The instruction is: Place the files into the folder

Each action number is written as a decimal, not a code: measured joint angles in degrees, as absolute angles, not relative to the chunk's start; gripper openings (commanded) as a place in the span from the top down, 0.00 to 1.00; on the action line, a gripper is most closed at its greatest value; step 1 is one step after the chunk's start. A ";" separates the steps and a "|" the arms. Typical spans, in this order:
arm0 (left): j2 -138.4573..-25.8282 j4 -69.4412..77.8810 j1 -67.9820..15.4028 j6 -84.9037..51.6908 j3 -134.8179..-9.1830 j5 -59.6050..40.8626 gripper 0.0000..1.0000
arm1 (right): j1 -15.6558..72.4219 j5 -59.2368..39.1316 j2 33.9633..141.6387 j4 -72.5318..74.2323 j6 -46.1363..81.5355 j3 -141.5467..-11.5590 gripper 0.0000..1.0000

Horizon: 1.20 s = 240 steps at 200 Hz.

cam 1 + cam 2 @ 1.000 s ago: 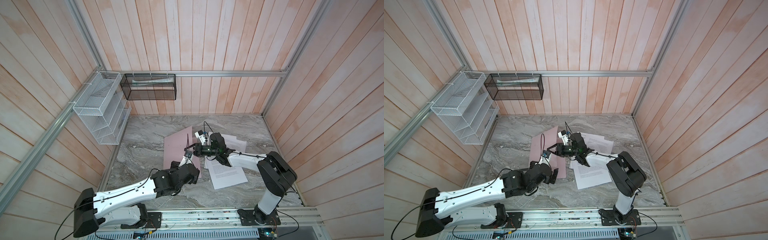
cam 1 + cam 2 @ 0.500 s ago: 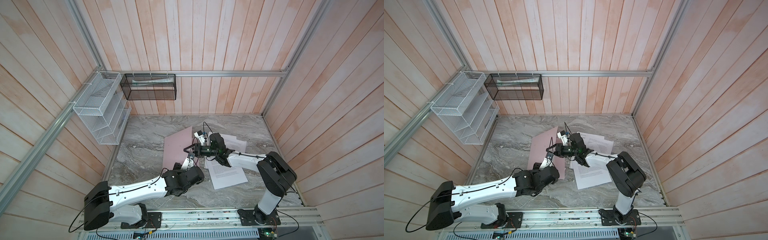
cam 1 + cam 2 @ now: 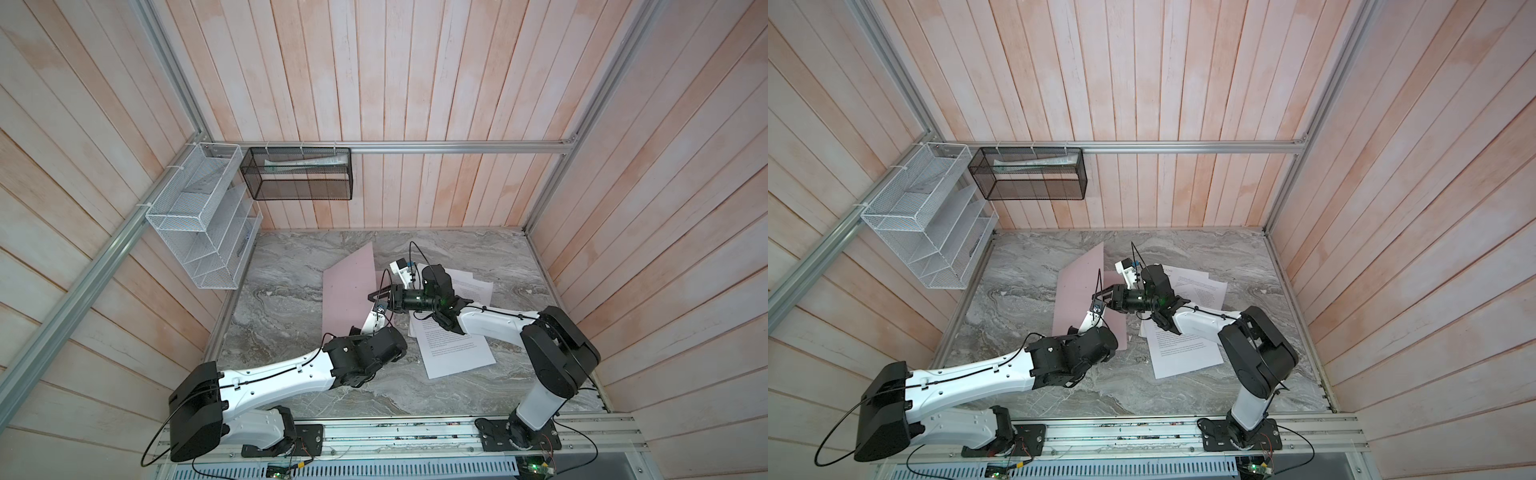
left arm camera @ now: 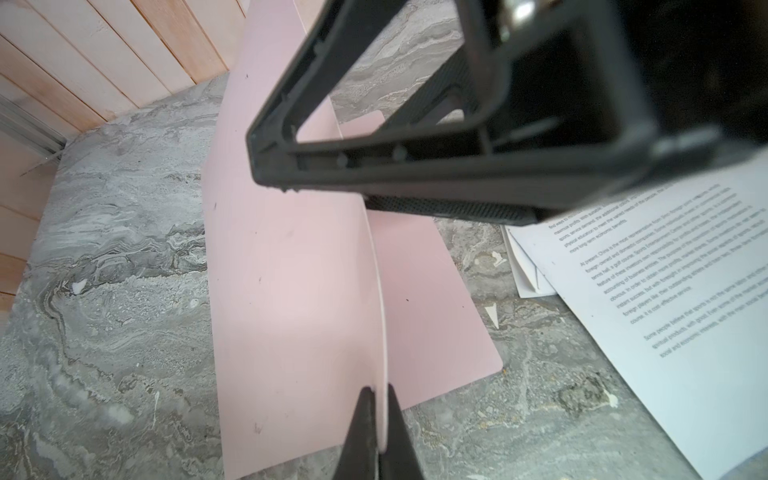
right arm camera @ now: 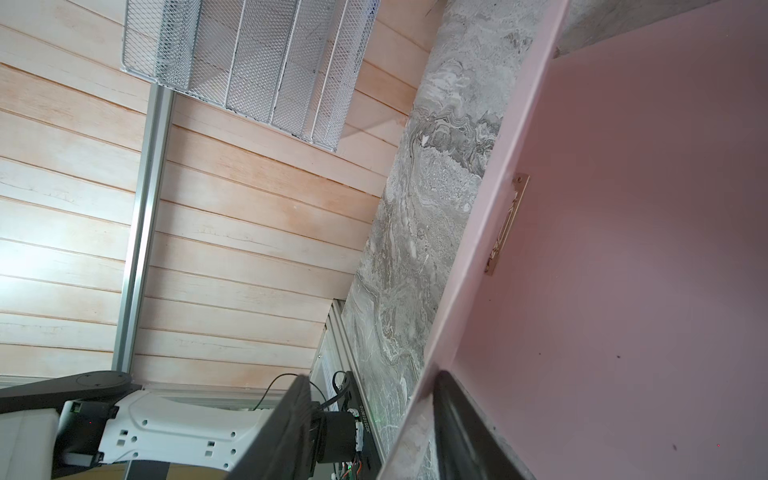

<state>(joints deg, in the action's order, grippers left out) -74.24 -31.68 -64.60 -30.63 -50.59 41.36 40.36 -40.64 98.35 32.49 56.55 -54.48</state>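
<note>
The folder (image 3: 348, 291), pale pink, is lying open a little left of the middle of the grey marble bench (image 3: 286, 266). Its lower cover is resting flat on the bench. Its upper cover is standing up, tilted and slightly bowed, with the spine on the left. A narrow metal clip (image 5: 508, 224) is showing along the inner spine in the right wrist view.

The left pincer (image 4: 380, 401) is reaching in from the near left. It is pinching the free edge of the raised cover close to its near corner, fingers pressed together on it. The right pincer (image 3: 376, 297) is reaching across from the right at the middle of that same edge. Its fingers are standing spread, one on each side of the cover, with a gap showing on the outer side.

The files (image 3: 455, 353), white sheets of black print, are lying fanned and overlapping just right of the folder, partly under the right arm. A strip of bench is showing between them and the lower cover.

A white wire-mesh rack (image 3: 199, 224) is hanging on the left wall. A black mesh basket (image 3: 300, 178) holding rolled papers is hanging on the far wall.
</note>
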 measured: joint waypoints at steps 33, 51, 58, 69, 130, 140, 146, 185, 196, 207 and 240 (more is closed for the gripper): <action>-72.36 -31.70 -64.49 -30.57 -50.57 40.93 1.00 | 40.36 -41.45 98.35 32.99 56.69 -54.48 0.54; -70.24 -31.64 -64.51 -30.59 -50.37 40.47 1.00 | 40.34 -42.06 98.35 33.65 57.06 -54.48 0.53; -69.08 -31.31 -64.49 -30.59 -50.04 40.01 1.00 | 40.27 -42.19 98.35 33.85 57.08 -54.48 0.52; -66.70 -30.74 -64.51 -30.57 -49.25 39.13 1.00 | 40.12 -42.37 98.35 34.35 57.19 -54.46 0.52; -50.83 -29.50 -63.77 -33.63 -42.30 35.42 1.00 | 37.41 -42.44 96.57 34.57 55.99 -54.46 0.51; -47.37 -29.54 -63.59 -35.09 -40.71 34.89 1.00 | 37.41 -42.00 96.51 34.02 55.24 -54.68 0.51; -45.54 -29.54 -63.48 -35.92 -39.83 34.68 1.00 | 37.41 -41.85 96.51 33.63 54.83 -54.87 0.51; -34.35 -28.58 -62.83 -41.12 -36.23 34.54 1.00 | 37.39 -39.81 96.86 30.00 53.12 -55.64 0.51; -32.58 -28.16 -62.78 -42.13 -35.97 34.50 1.00 | 37.36 -39.13 96.88 29.17 52.90 -55.61 0.51; -32.01 -27.81 -62.78 -42.76 -35.81 34.48 1.00 | 37.32 -38.61 96.88 28.58 52.38 -55.61 0.51; -34.96 -26.89 -62.78 -42.85 -35.81 33.87 1.00 | 36.84 -37.63 96.86 27.70 51.51 -55.35 0.51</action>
